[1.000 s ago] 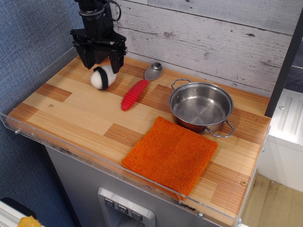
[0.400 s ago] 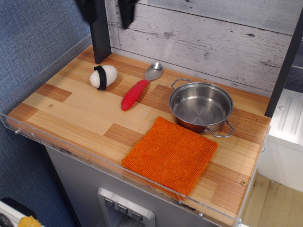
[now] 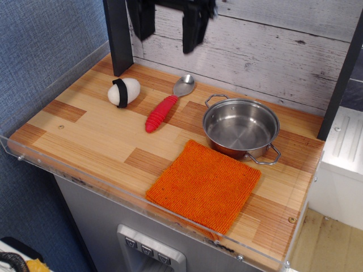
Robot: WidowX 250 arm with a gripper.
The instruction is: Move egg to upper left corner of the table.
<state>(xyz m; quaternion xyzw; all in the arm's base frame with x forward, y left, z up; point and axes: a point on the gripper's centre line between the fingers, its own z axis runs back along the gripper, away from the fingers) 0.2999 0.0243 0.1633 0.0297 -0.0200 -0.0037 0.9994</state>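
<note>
The egg [image 3: 123, 92], white with a black band, lies on its side on the wooden table [image 3: 96, 133], near the far left part. My gripper [image 3: 168, 28] hangs high above the table at the top of the view, up and to the right of the egg. Its two black fingers [image 3: 143, 20] stand apart and hold nothing.
A red-handled metal spoon [image 3: 165, 105] lies right of the egg. A steel pot [image 3: 241, 129] stands at the far right. An orange knitted cloth [image 3: 205, 184] lies at the front. A black post [image 3: 118, 37] rises at the far left corner. A clear rim [image 3: 113, 190] edges the table.
The gripper was shut around the egg a second ago. It let go, rose, and has moved right, high above the table. The egg stays lying where it was set.
</note>
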